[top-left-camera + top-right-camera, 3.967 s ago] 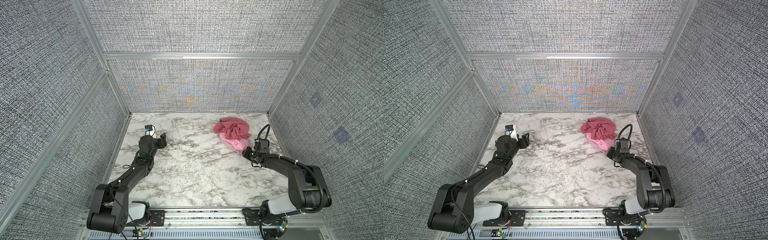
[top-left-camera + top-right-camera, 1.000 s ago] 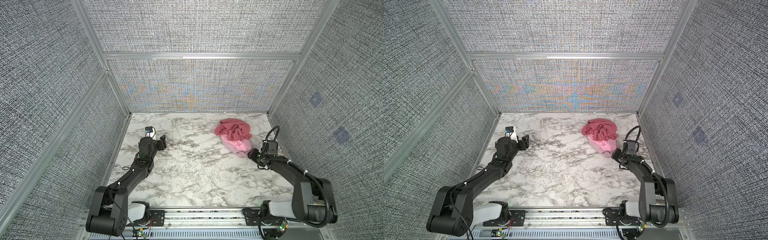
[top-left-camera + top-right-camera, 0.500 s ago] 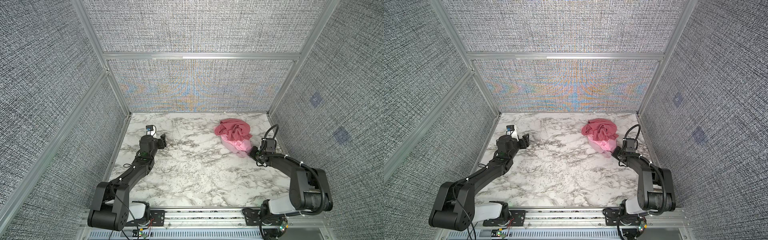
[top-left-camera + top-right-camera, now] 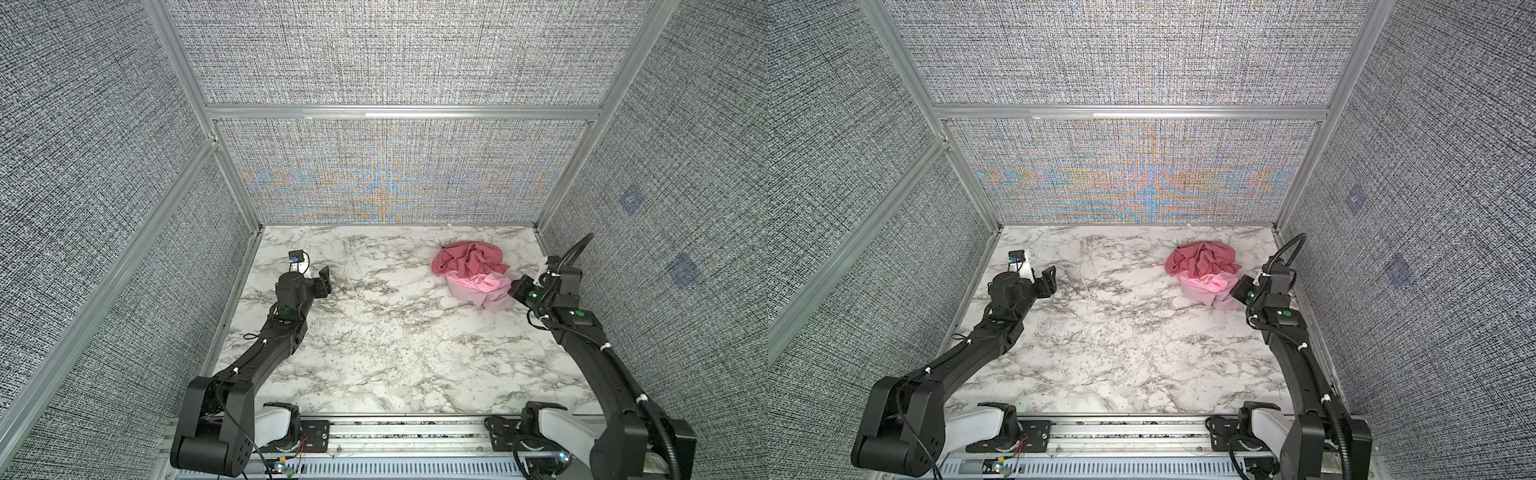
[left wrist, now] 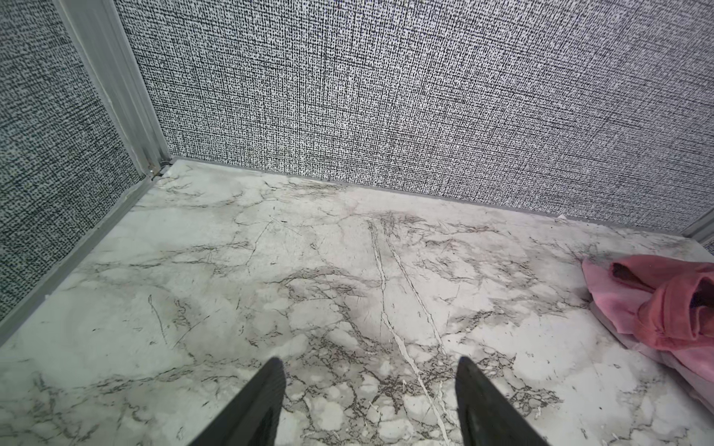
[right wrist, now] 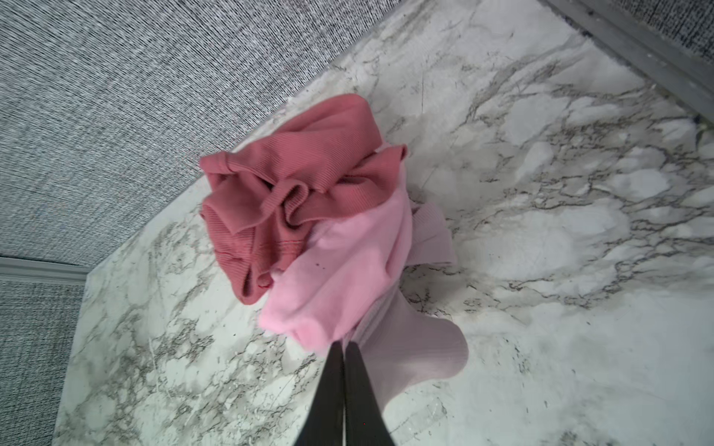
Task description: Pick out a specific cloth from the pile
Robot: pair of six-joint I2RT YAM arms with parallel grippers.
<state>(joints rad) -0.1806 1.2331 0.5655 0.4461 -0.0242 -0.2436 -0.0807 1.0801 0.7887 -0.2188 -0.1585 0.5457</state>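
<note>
The pile (image 4: 469, 259) lies at the back right of the marble table: a dark rose-red cloth (image 6: 293, 181) on top, a brighter pink one (image 6: 347, 270) under it. The cloth (image 6: 417, 347), pale dusty mauve and ribbed, sticks out at the pile's near edge (image 4: 1223, 302). My right gripper (image 6: 343, 345) is shut with its tips pinching the mauve cloth's folds where it meets the bright pink one; in both top views it sits at the pile's near right edge (image 4: 512, 291). My left gripper (image 5: 371, 370) is open over bare marble at the far left (image 4: 322, 280), holding nothing.
Grey textured walls with aluminium posts (image 4: 249, 208) close in the table on three sides. The right wall's base (image 4: 544, 257) runs close beside the right wrist. A metal rail (image 4: 399, 432) with the arm bases lines the front edge.
The right gripper's jaws have closed at the pile's near edge and it has risen, shifting slightly right. The left arm has barely moved and stays open.
</note>
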